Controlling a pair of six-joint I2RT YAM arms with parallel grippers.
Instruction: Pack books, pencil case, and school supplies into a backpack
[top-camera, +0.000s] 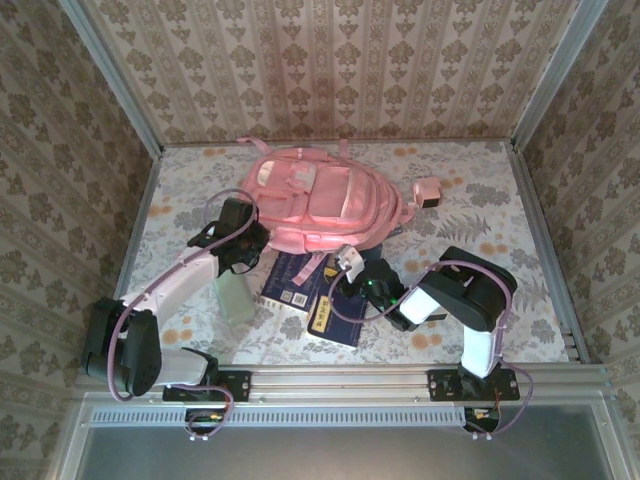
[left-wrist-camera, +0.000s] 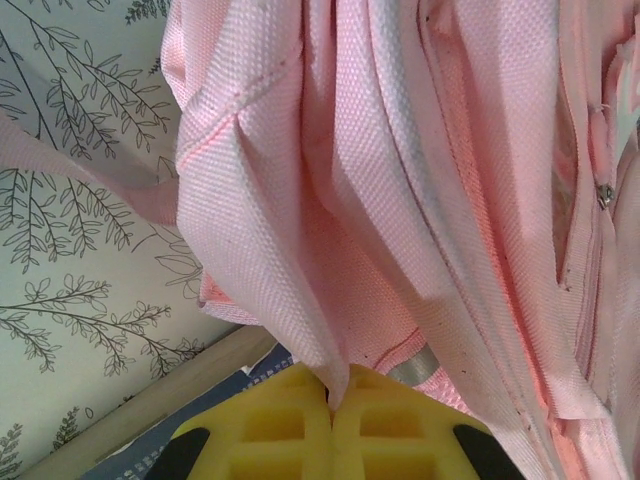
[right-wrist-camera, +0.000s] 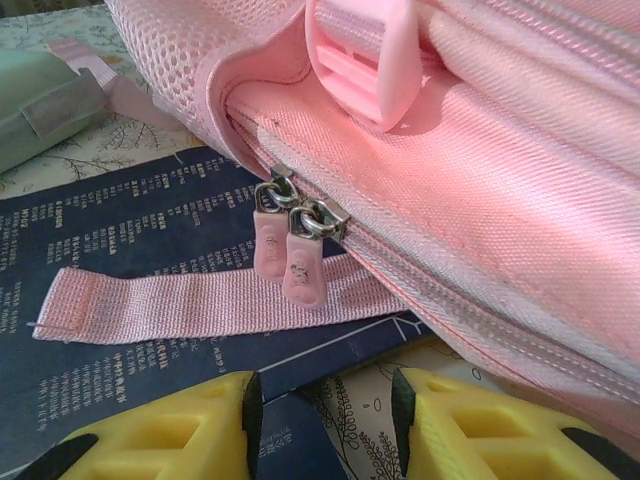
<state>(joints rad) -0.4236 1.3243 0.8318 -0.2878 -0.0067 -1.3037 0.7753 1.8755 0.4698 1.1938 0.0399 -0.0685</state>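
Across floral tabletop (top-camera: 500, 215) left arm (top-camera: 185, 280) stretches, left pincer (left-wrist-camera: 333, 408) pinching backpack (left-wrist-camera: 420, 180)

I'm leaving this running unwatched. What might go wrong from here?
The left pincer is shut on just a thin fold of the backpack; that fold may slip free under tension. The open right pincer faces two zipper pulls hanging side by side, with a loose strap below them; it might catch the strap or both pulls.
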